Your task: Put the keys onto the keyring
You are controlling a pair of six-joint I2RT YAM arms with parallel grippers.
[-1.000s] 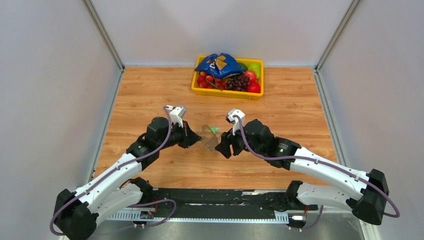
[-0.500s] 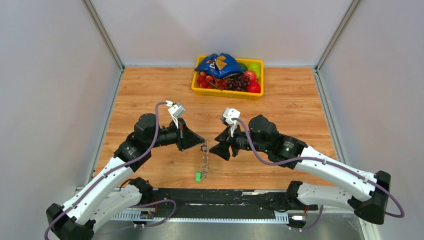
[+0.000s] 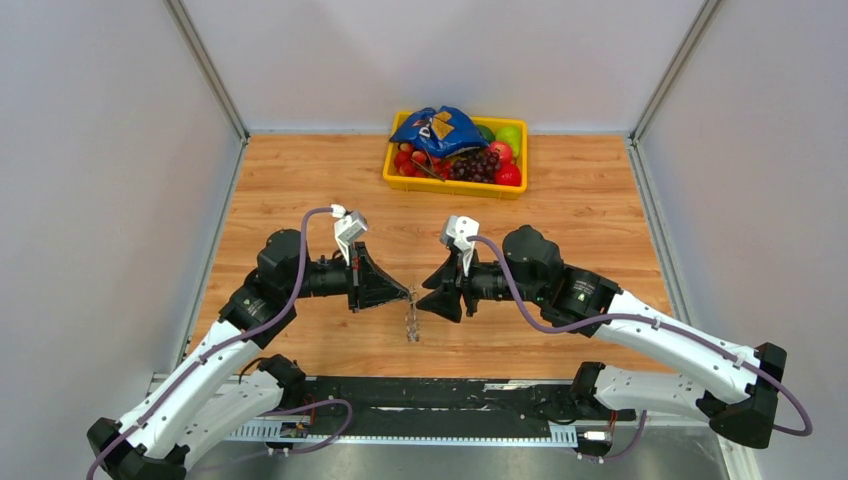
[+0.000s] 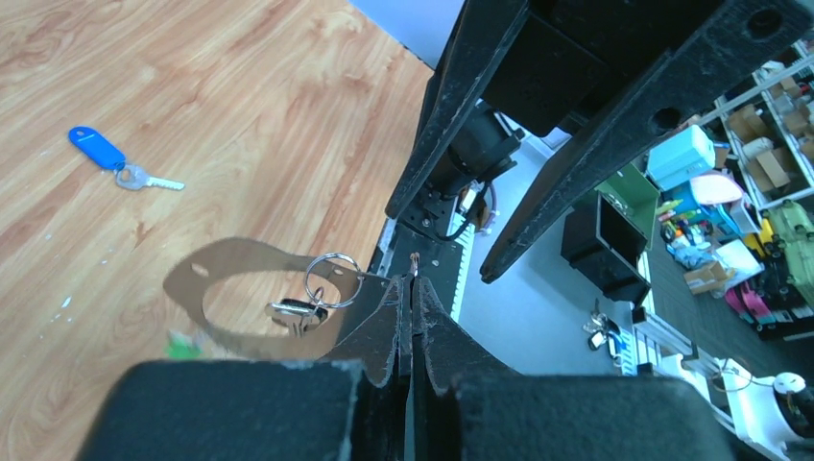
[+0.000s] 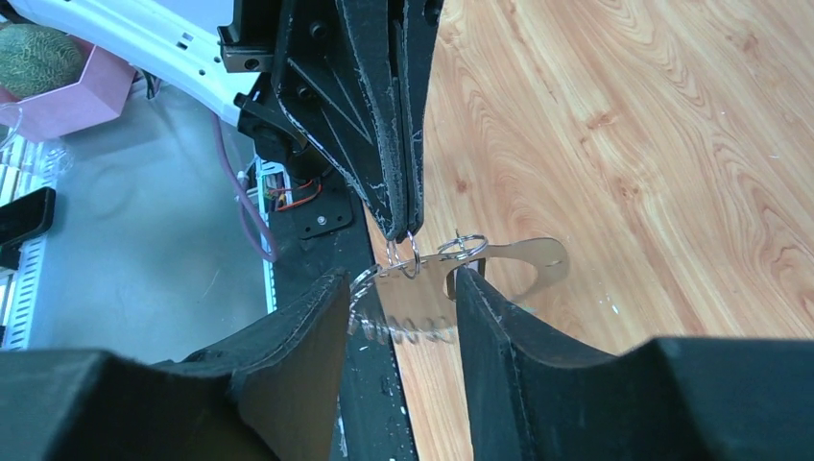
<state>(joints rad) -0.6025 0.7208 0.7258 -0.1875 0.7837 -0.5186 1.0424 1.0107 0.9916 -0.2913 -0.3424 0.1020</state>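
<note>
Keyring [image 4: 331, 279] at tip of left tool [image 4: 411, 284]

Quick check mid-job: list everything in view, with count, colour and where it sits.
keyring: one, silver, with a translucent tag, hanging from the tips of the left tool.
blue-headed key: one, blue and silver, flat on the table, apart from both tools.
green item: one, blurred, by the tag's edge; cannot tell what.
yellow bin: one, far table edge, holding fruit and a blue bag.
table: one, wood-coloured.
left tool: one, black, shut on the keyring.
right tool: one, black, open, facing the left tool.
</note>
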